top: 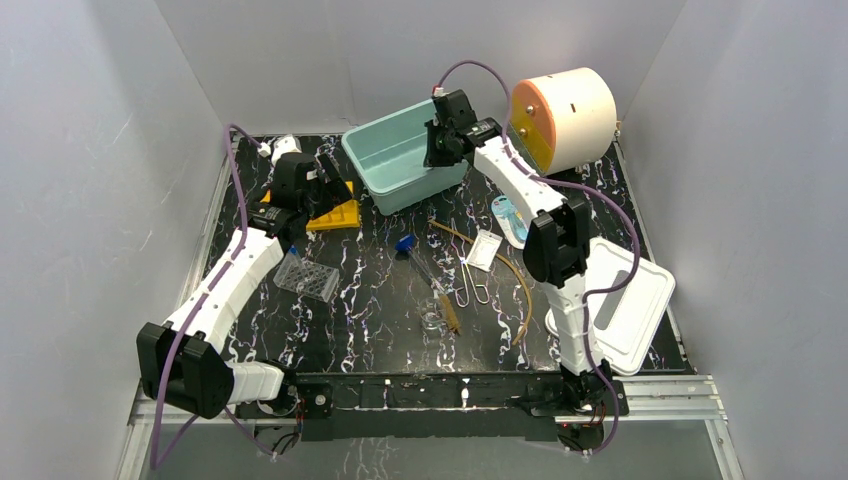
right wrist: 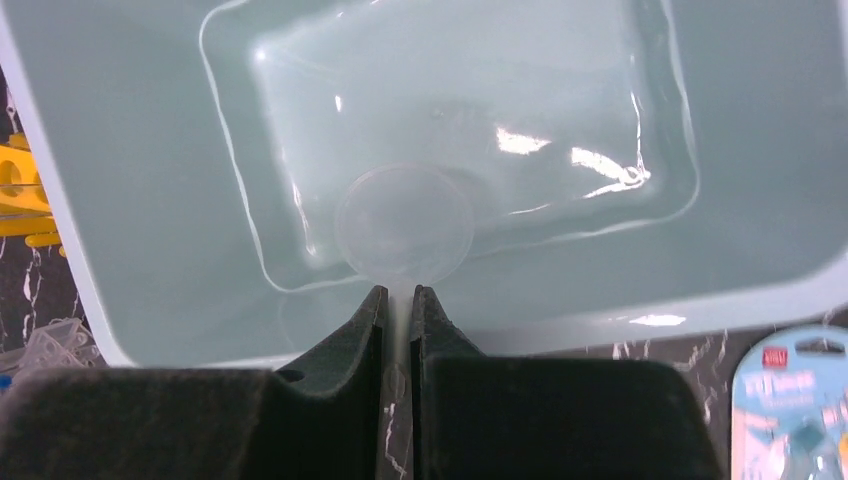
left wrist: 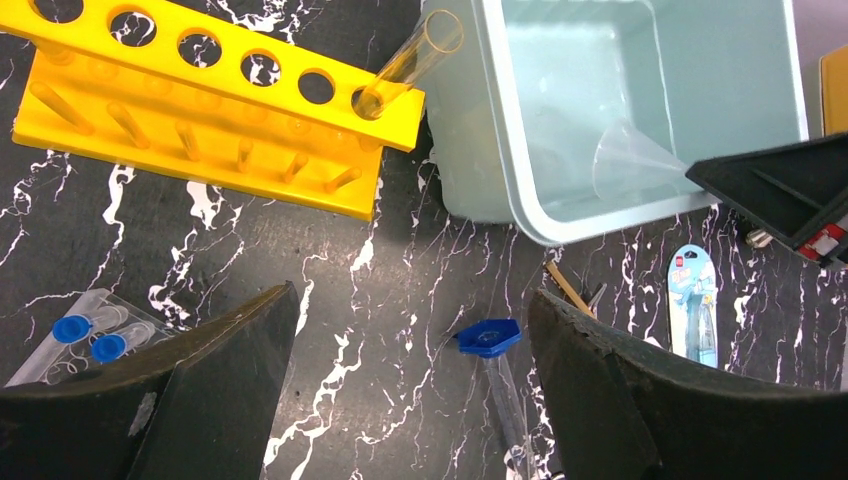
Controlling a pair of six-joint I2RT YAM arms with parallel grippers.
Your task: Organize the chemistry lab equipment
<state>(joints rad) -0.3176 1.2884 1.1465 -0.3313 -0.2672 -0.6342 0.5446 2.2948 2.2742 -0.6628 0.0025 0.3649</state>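
Right gripper point(right wrist: 398, 296) was pinching the thin stem of a clear funnel point(right wrist: 405, 225), which hung over the teal bin point(right wrist: 120, 180). Left gripper point(left wrist: 412, 300) was spread wide and empty above a blue-footed measuring cylinder lying near the yellow tube rack point(left wrist: 210, 160).

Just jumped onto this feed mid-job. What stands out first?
The right fingers are shut on the stem of a clear funnel, holding it over the pale teal bin at the back of the table. Left of the bin sits the bright yellow tube rack with one clear tube leaning in its end hole; the left fingers hang open in front of it, a blue-footed measuring cylinder lying below them.
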